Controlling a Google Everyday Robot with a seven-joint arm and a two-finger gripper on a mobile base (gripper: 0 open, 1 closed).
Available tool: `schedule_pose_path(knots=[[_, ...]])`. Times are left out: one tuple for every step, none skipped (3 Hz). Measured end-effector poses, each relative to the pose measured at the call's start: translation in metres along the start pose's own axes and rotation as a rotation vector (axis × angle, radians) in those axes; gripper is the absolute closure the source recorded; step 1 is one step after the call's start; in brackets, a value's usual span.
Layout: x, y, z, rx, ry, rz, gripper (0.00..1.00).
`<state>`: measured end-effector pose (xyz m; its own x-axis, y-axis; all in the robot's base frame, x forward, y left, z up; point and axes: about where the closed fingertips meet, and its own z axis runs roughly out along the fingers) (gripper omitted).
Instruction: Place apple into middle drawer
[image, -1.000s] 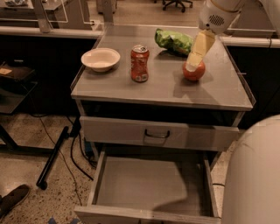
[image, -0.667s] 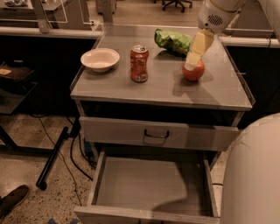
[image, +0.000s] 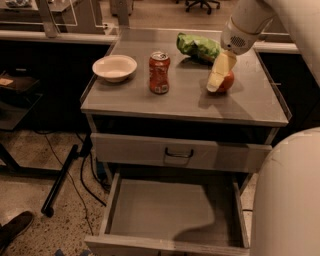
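With the tool (image: 218, 84) at the apple (image: 228, 81) on the tabletop (image: 190, 102), grip impossible to tell, a loose hold could let it roll away.

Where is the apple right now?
In the camera view, the apple sits on the right of the cabinet top, near the green bag, with the end effector at it.

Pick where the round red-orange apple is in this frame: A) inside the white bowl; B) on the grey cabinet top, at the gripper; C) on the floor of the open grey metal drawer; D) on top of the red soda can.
B: the round red-orange apple rests on the grey cabinet top with the gripper right at it, while the open grey metal middle drawer shows only a bare floor.
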<state>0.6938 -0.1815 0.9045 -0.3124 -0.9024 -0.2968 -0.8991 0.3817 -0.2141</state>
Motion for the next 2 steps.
schedule_pose_path(knots=[[0.009, -0.009, 0.020, -0.004, 0.024, 0.003, 0.00], [0.020, -0.023, 0.039, -0.006, 0.054, 0.006, 0.00]])
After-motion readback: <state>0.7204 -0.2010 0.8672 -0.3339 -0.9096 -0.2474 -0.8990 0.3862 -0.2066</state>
